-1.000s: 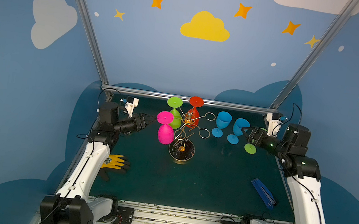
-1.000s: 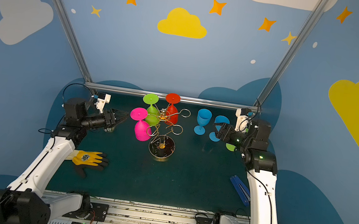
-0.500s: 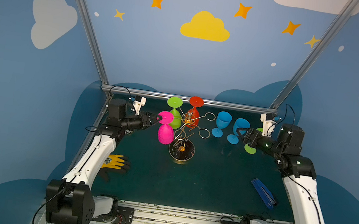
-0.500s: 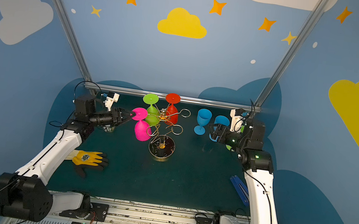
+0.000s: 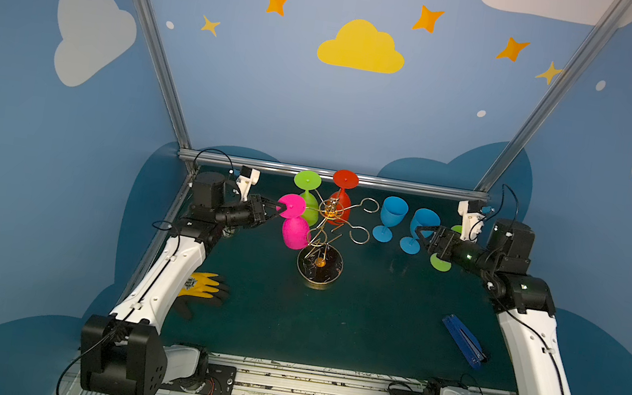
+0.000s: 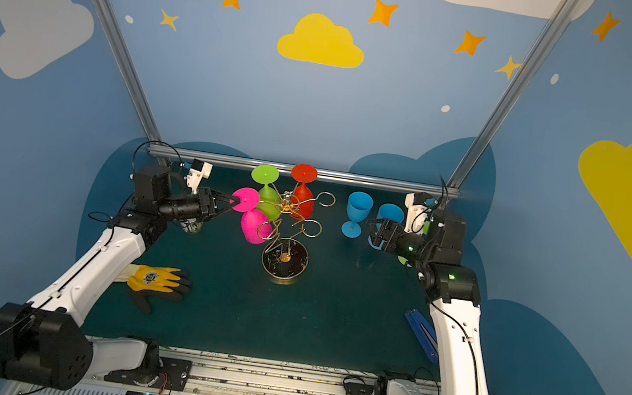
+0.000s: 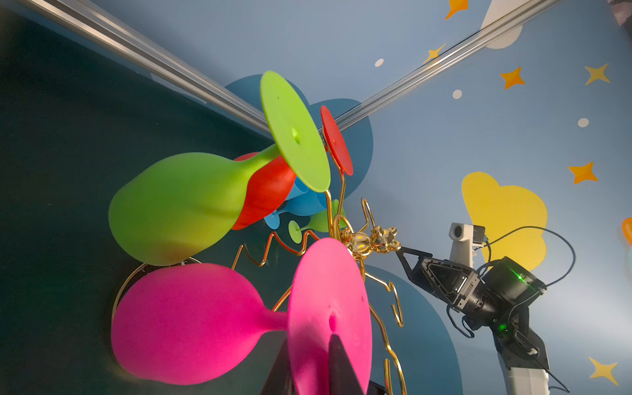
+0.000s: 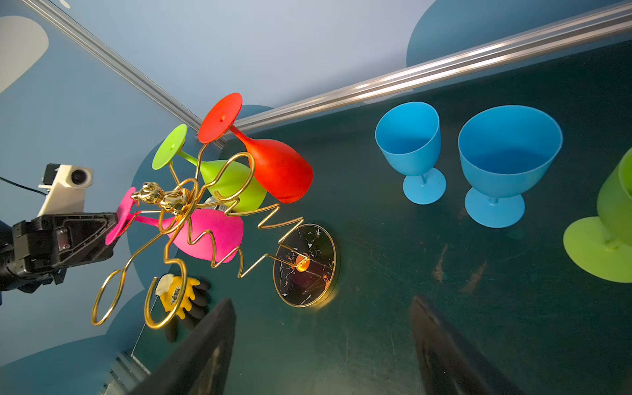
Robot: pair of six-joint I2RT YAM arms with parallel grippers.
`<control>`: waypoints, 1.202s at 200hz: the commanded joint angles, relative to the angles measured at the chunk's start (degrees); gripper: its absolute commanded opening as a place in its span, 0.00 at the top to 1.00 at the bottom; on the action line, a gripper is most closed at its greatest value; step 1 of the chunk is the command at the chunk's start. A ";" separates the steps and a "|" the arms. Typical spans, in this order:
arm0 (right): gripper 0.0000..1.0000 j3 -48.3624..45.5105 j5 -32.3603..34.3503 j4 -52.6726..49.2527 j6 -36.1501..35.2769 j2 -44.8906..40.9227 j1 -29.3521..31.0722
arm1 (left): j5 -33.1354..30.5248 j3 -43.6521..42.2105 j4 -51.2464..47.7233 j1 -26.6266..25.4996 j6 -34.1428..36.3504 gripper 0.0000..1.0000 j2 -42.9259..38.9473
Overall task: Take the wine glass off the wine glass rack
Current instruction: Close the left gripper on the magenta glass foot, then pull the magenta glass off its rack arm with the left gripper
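Note:
The wine glass rack (image 5: 319, 265) (image 6: 284, 260) (image 8: 304, 265) is a gold wire stand on a round dark base, mid-table in both top views. A pink wine glass (image 5: 294, 232) (image 6: 253, 226) (image 7: 191, 325) (image 8: 208, 236) hangs upside down on its left arm. My left gripper (image 5: 278, 208) (image 6: 233, 201) (image 7: 309, 342) is shut on the rim of that glass's foot, one finger on each face. A green wine glass (image 5: 307, 201) and a red wine glass (image 5: 341, 200) hang on the rack's back arms. My right gripper (image 5: 422, 234) (image 6: 374, 232) (image 8: 321, 307) hangs open and empty to the rack's right.
Two blue goblets (image 5: 391, 217) (image 5: 421, 230) and a green goblet (image 5: 440, 262) stand upright beside the right gripper. A yellow glove (image 5: 203, 285) lies under the left arm. A flat blue object (image 5: 464, 341) lies front right. Empty rack hooks (image 5: 359, 234) point right.
The left gripper moved right to the pink glass's foot and its jaws closed onto it. The right gripper shifted slightly left and stayed open.

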 commanded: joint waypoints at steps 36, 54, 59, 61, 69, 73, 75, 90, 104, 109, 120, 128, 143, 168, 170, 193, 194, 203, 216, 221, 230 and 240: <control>0.21 -1.04 0.15 1.54 -0.02 -1.16 0.26 | -1.20 2.25 -2.95 -0.07 0.90 0.85 -1.19; 0.20 -1.13 0.22 1.62 -0.08 -1.24 0.27 | -1.74 2.45 -3.39 0.11 0.65 0.84 -1.75; 0.20 -1.13 0.23 1.61 -0.09 -1.25 0.25 | -1.90 2.50 -3.43 0.11 0.51 0.85 -1.79; 0.20 -1.13 0.22 1.63 -0.15 -1.25 0.32 | -1.98 2.51 -3.43 0.15 0.47 0.85 -1.93; 0.20 -1.15 0.26 1.63 -0.11 -1.33 0.32 | -2.18 2.48 -3.44 0.13 0.25 0.85 -2.17; 0.20 -1.13 0.28 1.63 -0.11 -1.34 0.26 | -2.27 2.51 -3.36 0.23 0.14 0.85 -2.35; 0.21 -1.13 0.34 1.63 -0.14 -1.34 0.28 | -2.28 2.54 -3.37 0.25 0.09 0.85 -2.40; 0.20 -1.13 0.36 1.63 -0.21 -1.50 0.32 | -2.53 2.51 -3.35 0.39 -0.29 0.87 -2.78; 0.20 -1.30 0.47 1.63 -0.25 -1.69 0.30 | -2.64 2.59 -3.26 0.58 -0.73 0.88 -3.11; 0.21 -1.43 0.53 1.63 -0.18 -1.77 0.26 | -2.71 2.64 -3.17 0.63 -0.91 0.88 -3.28; 0.21 -1.48 0.54 1.63 -0.36 -1.93 0.28 | -2.72 2.52 -2.82 0.72 -1.35 0.89 -3.67; 0.21 -1.57 0.66 1.63 -0.29 -2.02 0.25 | -2.73 2.49 -2.66 0.81 -1.81 0.90 -3.91; 0.21 -1.61 0.65 1.63 -0.28 -2.12 0.20 | -2.74 2.40 -1.98 0.98 -2.70 0.91 -4.27; 0.21 -1.66 0.68 1.63 -0.29 -2.38 0.17 | -2.39 2.12 -0.46 1.18 -4.45 0.92 -4.87; 0.20 -1.66 0.64 1.63 -0.29 -2.39 0.19 | -2.41 2.07 -0.34 1.21 -4.55 0.92 -4.87; 0.21 -1.67 0.64 1.63 -0.20 -2.72 0.19 | -2.10 1.95 0.75 1.20 -5.86 0.95 -5.31; 0.21 -1.71 0.63 1.63 -0.20 -2.73 0.18 | -2.10 1.96 0.81 1.23 -5.94 0.95 -5.31; 0.20 -1.68 0.63 1.56 -0.20 -2.82 0.20 | -2.10 1.80 1.32 1.23 -6.49 0.96 -5.51; 0.20 -1.66 0.52 1.56 -0.05 -2.92 0.22 | -2.02 1.40 2.46 1.31 -7.68 0.96 -5.75; 0.20 -1.66 0.46 1.56 -0.01 -3.00 0.23 | -1.99 1.29 2.95 1.31 -8.13 0.96 -5.94; 0.20 -1.68 0.30 1.63 -0.01 -3.09 0.20 | -1.83 1.10 3.49 1.32 -8.86 0.96 -5.97; 0.20 -1.68 0.28 1.63 0.15 -3.24 0.17 | -1.81 1.01 4.15 1.28 -9.46 0.96 -6.05</control>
